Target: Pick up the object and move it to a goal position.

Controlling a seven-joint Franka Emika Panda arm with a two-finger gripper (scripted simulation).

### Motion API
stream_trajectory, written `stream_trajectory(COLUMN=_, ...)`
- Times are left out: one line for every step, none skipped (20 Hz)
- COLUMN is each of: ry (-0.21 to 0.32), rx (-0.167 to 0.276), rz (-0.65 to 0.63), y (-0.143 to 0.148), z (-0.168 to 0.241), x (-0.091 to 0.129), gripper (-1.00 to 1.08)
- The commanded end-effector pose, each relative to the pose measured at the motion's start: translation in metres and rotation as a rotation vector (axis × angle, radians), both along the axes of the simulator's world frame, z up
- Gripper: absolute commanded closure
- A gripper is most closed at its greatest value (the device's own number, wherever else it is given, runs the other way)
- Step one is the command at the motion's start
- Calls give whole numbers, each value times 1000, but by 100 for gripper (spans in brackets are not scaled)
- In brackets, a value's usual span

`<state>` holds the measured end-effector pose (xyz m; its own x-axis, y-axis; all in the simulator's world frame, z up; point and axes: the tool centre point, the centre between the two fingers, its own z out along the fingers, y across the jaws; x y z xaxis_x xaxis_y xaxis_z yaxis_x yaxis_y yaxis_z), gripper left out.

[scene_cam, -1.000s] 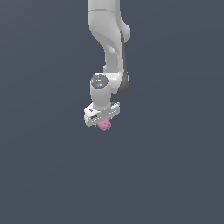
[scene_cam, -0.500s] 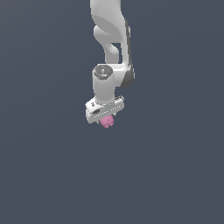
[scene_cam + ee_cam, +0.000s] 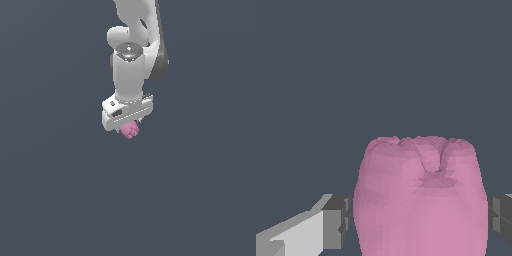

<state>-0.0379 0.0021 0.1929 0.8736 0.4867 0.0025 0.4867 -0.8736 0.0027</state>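
Pickup done: my tool (image 3: pixel 129 125) is clenched on the pink object (image 3: pixel 129 131), which pokes out at its 6 o'clock end, pads (image 3: pixel 340 222) pressed to both flanks; carry to goal remains, and no goal marker shows in either view.

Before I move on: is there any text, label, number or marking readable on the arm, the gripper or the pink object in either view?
None. No word, number or sign can be read in either view.
The gripper body is plain white; its small dark marks are not legible text.
The pink object held between the fingers carries only bumps and creases, as the wrist view shows.
The backdrop is plain grey.
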Motion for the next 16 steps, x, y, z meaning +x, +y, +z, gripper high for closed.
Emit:
stream_trajectory(ry=1, rx=0, rz=0, y=9, z=26, x=5, gripper=108)
stream_trajectory(ry=1, rx=0, rz=0, y=13, z=36, x=7, gripper=108)
stream_trajectory(ry=1, rx=0, rz=0, y=16, z=46, x=9, gripper=108)
stream_trajectory(ry=1, rx=0, rz=0, y=20, z=56, x=11, gripper=108)
stream_trajectory(ry=1, rx=0, rz=0, y=24, z=66, x=13, gripper=108)
stream_trajectory(ry=1, rx=0, rz=0, y=27, z=76, x=15, gripper=108)
stream_trajectory(ry=1, rx=0, rz=0, y=31, z=86, x=17, gripper=108)
stream_trajectory(ry=1, rx=0, rz=0, y=34, z=96, x=20, gripper=108)
stream_trajectory(ry=2, rx=0, rz=0, y=38, z=106, x=22, gripper=108)
stream_trajectory(ry=2, rx=0, rz=0, y=41, z=116, x=24, gripper=108)
stream_trajectory(ry=2, rx=0, rz=0, y=44, z=126, x=26, gripper=108)
stream_trajectory(ry=2, rx=0, rz=0, y=48, z=135, x=28, gripper=108)
stream_trajectory(ry=2, rx=0, rz=0, y=51, z=144, x=31, gripper=108)
stream_trajectory(ry=2, rx=0, rz=0, y=54, z=153, x=33, gripper=108)
stream_trajectory(ry=2, rx=0, rz=0, y=57, z=162, x=35, gripper=108)
stream_trajectory(ry=2, rx=1, rz=0, y=60, z=170, x=37, gripper=108)
